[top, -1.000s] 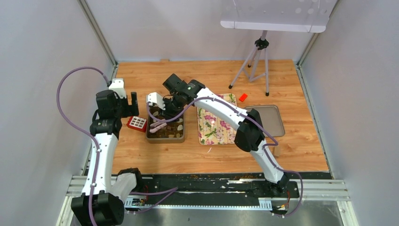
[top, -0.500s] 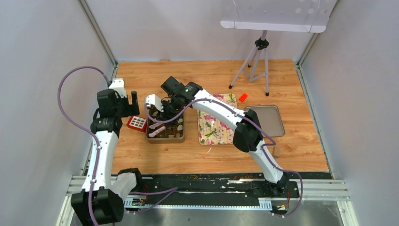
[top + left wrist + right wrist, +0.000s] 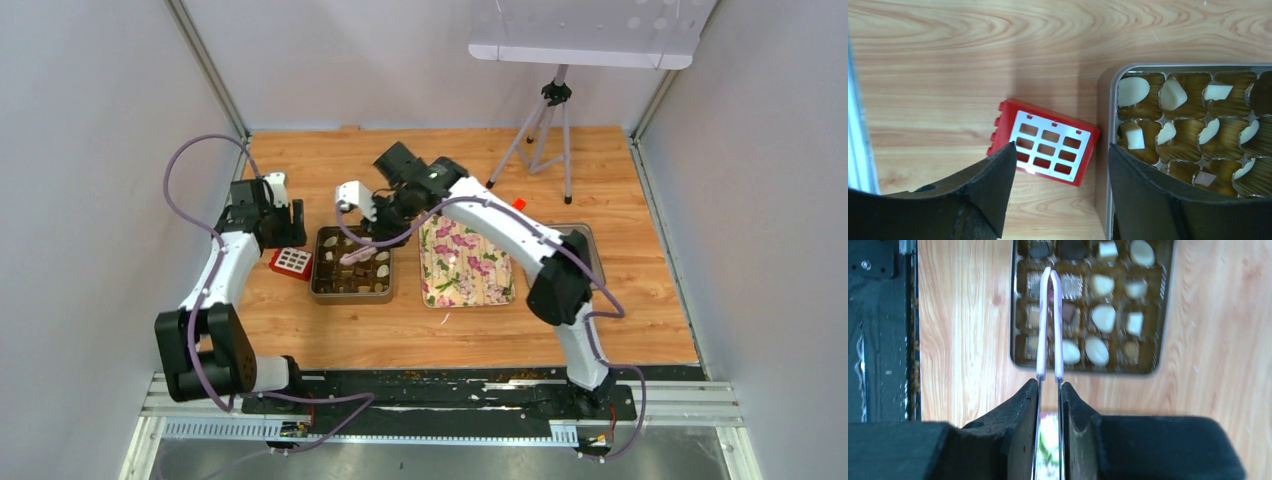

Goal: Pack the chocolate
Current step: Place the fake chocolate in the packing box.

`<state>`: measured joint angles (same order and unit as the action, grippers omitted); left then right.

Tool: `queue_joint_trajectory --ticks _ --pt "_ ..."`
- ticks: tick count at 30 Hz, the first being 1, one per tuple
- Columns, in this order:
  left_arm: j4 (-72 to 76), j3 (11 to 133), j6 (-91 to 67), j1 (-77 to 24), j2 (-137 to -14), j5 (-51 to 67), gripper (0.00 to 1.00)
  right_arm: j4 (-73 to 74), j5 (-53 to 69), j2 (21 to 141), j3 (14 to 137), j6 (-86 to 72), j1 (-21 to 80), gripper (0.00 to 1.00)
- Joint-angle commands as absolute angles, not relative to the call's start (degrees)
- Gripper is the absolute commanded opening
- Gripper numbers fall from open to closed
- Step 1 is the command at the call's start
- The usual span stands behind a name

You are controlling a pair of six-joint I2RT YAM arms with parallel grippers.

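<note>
The chocolate [image 3: 365, 275] is a set of white, tan and dark pieces in the cells of a metal tin [image 3: 352, 297]. My right gripper [image 3: 385, 215] is shut on lilac-tipped tongs [image 3: 355, 257]. In the right wrist view the tongs [image 3: 1050, 325] reach over the tin [image 3: 1088, 370] and its chocolate [image 3: 1103, 317]; their tips meet with nothing seen between them. My left gripper [image 3: 285, 225] is open and empty. In the left wrist view it [image 3: 1060, 150] hangs over a red grid block [image 3: 1048, 147] beside the tin's left rim [image 3: 1104, 150], with white chocolate [image 3: 1173, 95] in the cells.
The red grid block [image 3: 292, 262] lies against the tin's left side. A floral cloth [image 3: 462, 262] lies right of the tin, with a grey tray [image 3: 590, 262] beyond it. A small red block [image 3: 516, 206] and a tripod [image 3: 540, 140] stand at the back right.
My right gripper has moved right and back with the tongs, whose tips have drawn toward the tin's right half. My left arm has come down, its gripper starting to close by the red grid block.
</note>
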<state>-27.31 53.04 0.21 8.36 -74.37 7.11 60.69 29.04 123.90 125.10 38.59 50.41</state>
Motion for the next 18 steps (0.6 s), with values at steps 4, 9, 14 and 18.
queue_joint_trajectory --ticks 4,9,14,18 --pt "-22.0 57.0 -3.4 8.4 -85.4 15.0 0.62 62.8 27.7 101.2 110.5 40.6 40.8 0.19" --pt "-21.8 59.9 -3.8 7.2 -90.9 17.2 0.54 62.7 25.9 93.7 101.3 40.4 36.7 0.20" --pt "-23.2 60.6 -3.5 6.3 -93.0 18.0 0.49 62.4 25.4 91.3 98.4 40.3 33.5 0.20" --pt "-24.3 60.4 -4.5 6.2 -90.6 15.4 0.49 62.3 25.6 91.5 98.8 40.3 32.1 0.20"
